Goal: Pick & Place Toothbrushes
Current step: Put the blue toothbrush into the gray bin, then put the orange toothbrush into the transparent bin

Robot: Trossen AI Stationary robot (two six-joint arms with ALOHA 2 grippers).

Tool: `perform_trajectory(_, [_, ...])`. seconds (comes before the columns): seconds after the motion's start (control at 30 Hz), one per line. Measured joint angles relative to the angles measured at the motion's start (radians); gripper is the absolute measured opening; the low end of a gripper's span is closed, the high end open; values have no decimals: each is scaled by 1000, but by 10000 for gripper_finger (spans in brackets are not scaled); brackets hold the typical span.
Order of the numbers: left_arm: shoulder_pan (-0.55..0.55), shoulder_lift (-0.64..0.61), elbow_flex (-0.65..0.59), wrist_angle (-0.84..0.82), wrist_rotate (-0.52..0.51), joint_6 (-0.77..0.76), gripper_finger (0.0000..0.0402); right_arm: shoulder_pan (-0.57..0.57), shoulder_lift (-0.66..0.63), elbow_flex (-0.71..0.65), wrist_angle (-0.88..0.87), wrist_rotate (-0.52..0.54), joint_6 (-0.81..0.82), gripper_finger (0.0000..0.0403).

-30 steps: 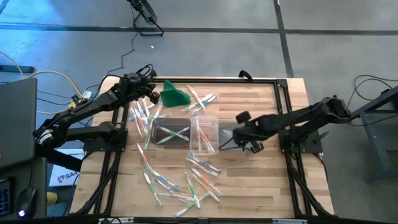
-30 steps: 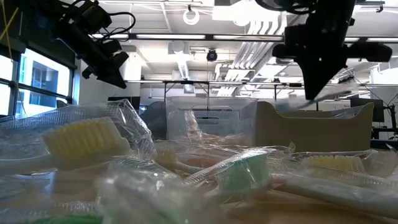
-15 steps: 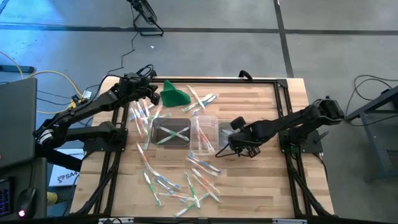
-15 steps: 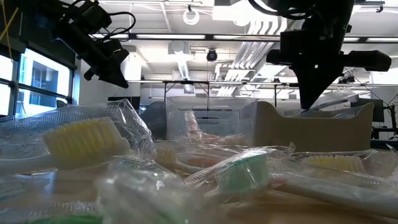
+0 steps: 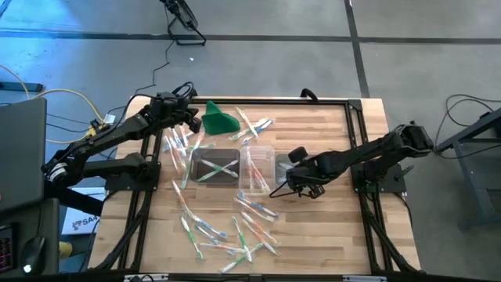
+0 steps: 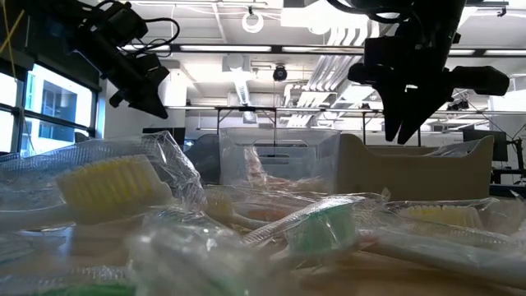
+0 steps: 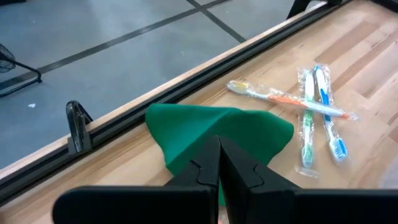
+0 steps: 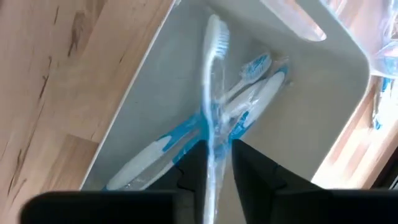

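Shifting toward the middle of the high view since a second ago, the right arm is now hanging its gripper over the rightmost tub, and its jaws are parting where they were clamped before.

Starting at the upper left of that view, the left gripper is waiting with its jaws pressed shut on nothing, just beside the green cloth and a small clutch of wrapped toothbrushes. Its wrist view is showing three more of them lying on bare wood past the cloth.

Moving to centre frame, the dark tub is carrying two green-handled brushes crossed inside it, and the clear tub next door is holding some pinkish ones. Below these, in the lower middle, the loose toothbrushes are lying scattered in a heap on the table.

Right of centre, the right gripper is poised above the grey tub. In its wrist view a wrapped white toothbrush is standing between the loosening jaws, over blue brushes in the tub; I judge it is being let go.

These things look featherlight and stiff, but the crinkly film is slippery. Pinching the handle mid-length, across the narrow side, seems safest.
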Motion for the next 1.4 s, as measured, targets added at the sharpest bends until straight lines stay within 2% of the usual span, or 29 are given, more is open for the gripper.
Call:
perform_trajectory(0.13, [0, 0, 0, -26, 0, 0, 0, 1, 0, 0, -1, 59, 33, 92])
perform_trajectory(0.33, [0, 0, 0, -31, 0, 0, 0, 18, -1, 39, -40, 177, 56, 74])
perform_trajectory(0.43, [0, 0, 0, -31, 0, 4, 0, 18, -1, 66, -61, 184, 72, 55])
perform_trajectory(0.63, [0, 0, 0, -31, -1, 8, 0, -4, -1, 98, -93, 183, 210, 11])
perform_trajectory(0.8, [0, 0, 0, -31, 6, 9, 0, -23, -4, 98, -94, 183, 313, 5])
perform_trajectory(1.07, [0, 0, 0, -27, 75, 65, 0, -57, -28, 99, 51, 184, 399, 3])
perform_trajectory(1.4, [0, 0, 0, -24, 132, 90, 0, -163, -106, 100, 269, 183, 400, 4])
